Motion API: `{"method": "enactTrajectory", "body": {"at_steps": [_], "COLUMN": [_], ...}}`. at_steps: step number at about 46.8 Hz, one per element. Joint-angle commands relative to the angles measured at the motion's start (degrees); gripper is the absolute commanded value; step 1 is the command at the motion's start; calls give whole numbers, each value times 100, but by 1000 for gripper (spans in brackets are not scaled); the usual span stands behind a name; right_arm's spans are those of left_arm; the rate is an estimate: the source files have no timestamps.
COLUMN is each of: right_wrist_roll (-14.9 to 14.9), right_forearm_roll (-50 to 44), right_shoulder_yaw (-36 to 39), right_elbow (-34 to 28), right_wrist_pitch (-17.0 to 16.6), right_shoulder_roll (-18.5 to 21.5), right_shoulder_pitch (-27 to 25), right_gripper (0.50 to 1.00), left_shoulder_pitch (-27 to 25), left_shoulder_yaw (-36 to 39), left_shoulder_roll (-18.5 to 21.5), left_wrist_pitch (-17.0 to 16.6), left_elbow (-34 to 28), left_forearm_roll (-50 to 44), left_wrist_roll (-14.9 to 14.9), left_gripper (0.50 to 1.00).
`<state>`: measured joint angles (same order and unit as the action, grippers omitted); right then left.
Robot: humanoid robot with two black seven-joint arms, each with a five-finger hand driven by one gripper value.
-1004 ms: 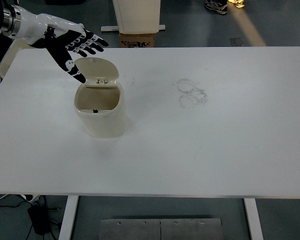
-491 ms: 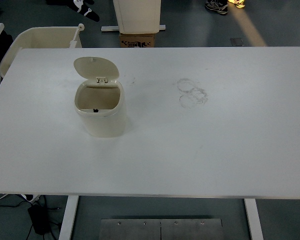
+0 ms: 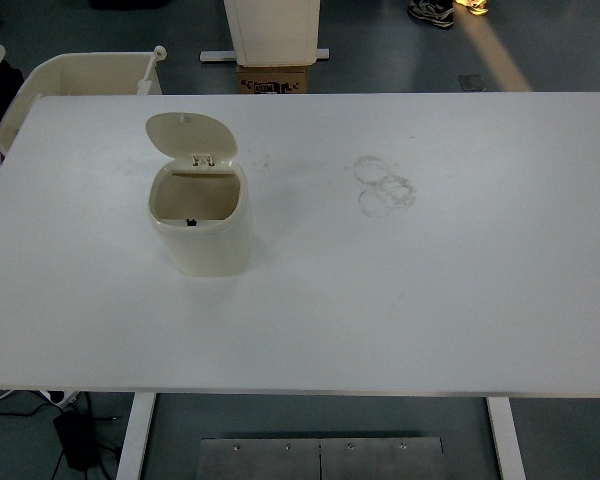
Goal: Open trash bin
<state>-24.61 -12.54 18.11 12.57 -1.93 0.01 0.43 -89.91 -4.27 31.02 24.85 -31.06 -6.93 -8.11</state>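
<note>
Left hand withdrawn, trash bin (image 3: 199, 225) open, lid (image 3: 189, 136) upright

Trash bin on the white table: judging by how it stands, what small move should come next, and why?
Probably none on the bin. The trash bin already stands with its lid tipped up and back, the inside showing, and neither robot hand is in view. I would keep both arms clear and count the task as done.

Cream trash bin (image 3: 200, 228) — upright, left of centre — lid (image 3: 190, 135) tipped back, seemingly empty
</note>
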Motion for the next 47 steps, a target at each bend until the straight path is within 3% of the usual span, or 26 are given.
{"method": "enactTrajectory", "body": {"at_steps": [1,7,18,26,47], "right_wrist_roll": [0,0,0,0,0], "right_forearm_roll": [-3,-3,5,6,6], "right_shoulder_yaw": [0,-9,0,0,0], "right_elbow": [0,8,8,8,8], "right_wrist_pitch": [-1,-1,-10,-10,-10], "right_shoulder_roll": [-1,-1,-1,-1,-1], "right_shoulder_pitch": [1,1,1,1,1], "right_gripper": [991,991,991,991,991], "left_shoulder_pitch": [201,570,1440,2161,2917], "left_shoulder_yaw": [-232,-627,-1576,-1850,-1981], "left_shoulder_roll": [-8,-26,-26,-34,-26], "left_wrist_pitch": [-226,-402,-613,-657,-859], "left_elbow": [231,574,1058,1251,1269], "left_forearm_roll": [-89,-90,-98,-98,-1012], "left_wrist_roll": [177,415,529,1074,1136], "left_gripper": [1000,1000,1000,1000,1000]}}
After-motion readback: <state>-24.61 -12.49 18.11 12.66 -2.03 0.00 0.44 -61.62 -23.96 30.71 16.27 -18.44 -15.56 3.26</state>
